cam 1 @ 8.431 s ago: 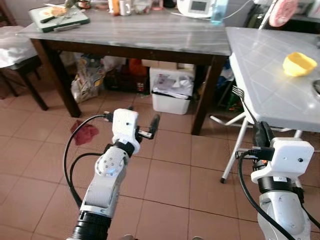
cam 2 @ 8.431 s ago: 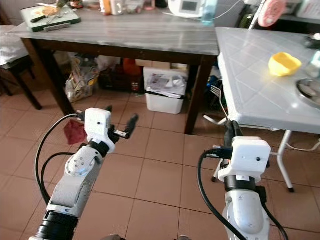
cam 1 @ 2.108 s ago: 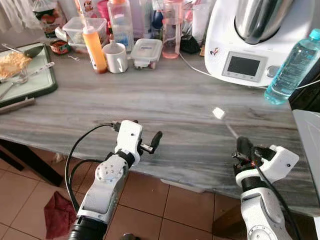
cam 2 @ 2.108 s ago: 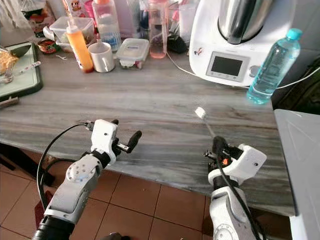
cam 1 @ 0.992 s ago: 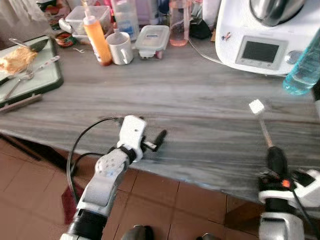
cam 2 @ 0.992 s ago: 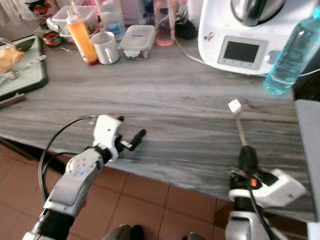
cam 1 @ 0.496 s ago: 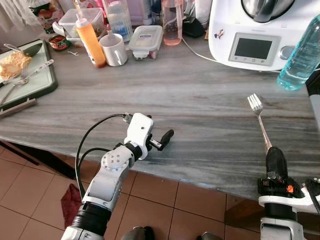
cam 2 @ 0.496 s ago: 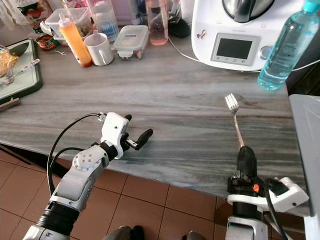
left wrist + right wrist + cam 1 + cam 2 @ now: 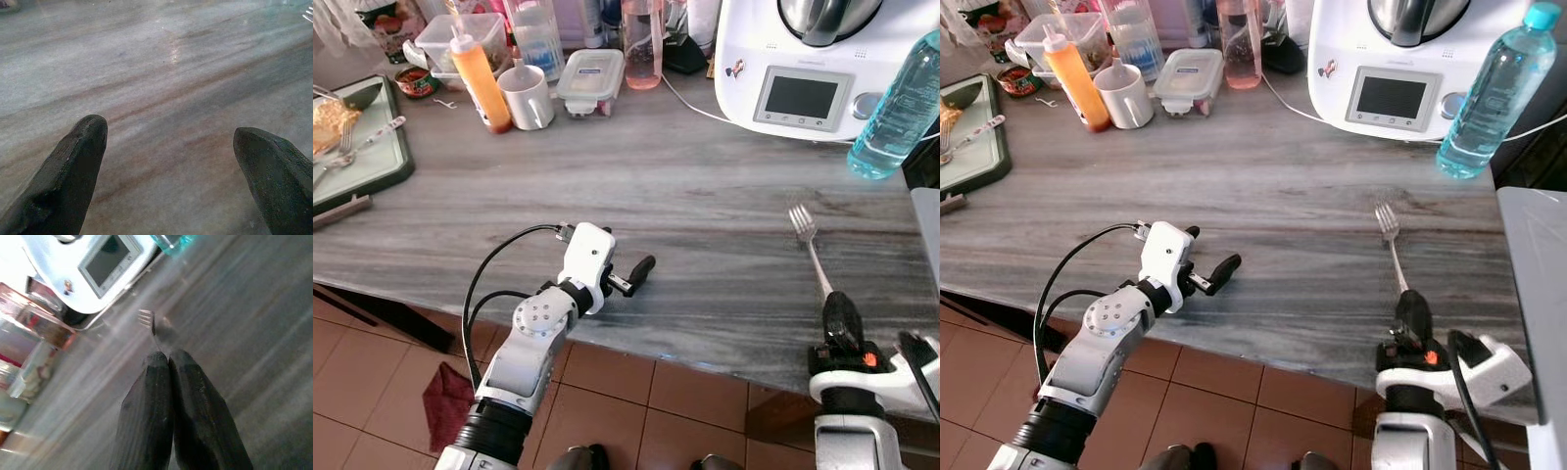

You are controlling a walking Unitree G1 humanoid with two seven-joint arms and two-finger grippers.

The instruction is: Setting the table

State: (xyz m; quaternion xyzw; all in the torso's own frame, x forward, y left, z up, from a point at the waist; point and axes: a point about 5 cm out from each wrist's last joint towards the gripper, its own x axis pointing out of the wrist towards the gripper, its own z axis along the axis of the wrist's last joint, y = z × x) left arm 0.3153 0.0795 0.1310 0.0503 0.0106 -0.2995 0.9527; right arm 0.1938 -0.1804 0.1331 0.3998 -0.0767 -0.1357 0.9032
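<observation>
The right gripper (image 9: 839,315) is clamping a fork (image 9: 811,255) by its handle, tines pointing away across the grey table (image 9: 705,196). The left gripper (image 9: 628,276) is hovering spread and empty at the near edge.

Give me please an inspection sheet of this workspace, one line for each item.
Surface: grey marble-look table, bare in the middle.
Job's things: fork held by its handle in the right hand, tines pointing away over the table.
Clutter: orange sauce bottle, white mug, lidded container, blue water bottle, kitchen machine, green tray.
Hands: right hand shut on fork; left hand open, over the table edge.
Cables: white cord along the front of the machine.
Surroundings: terracotta floor tiles.
</observation>
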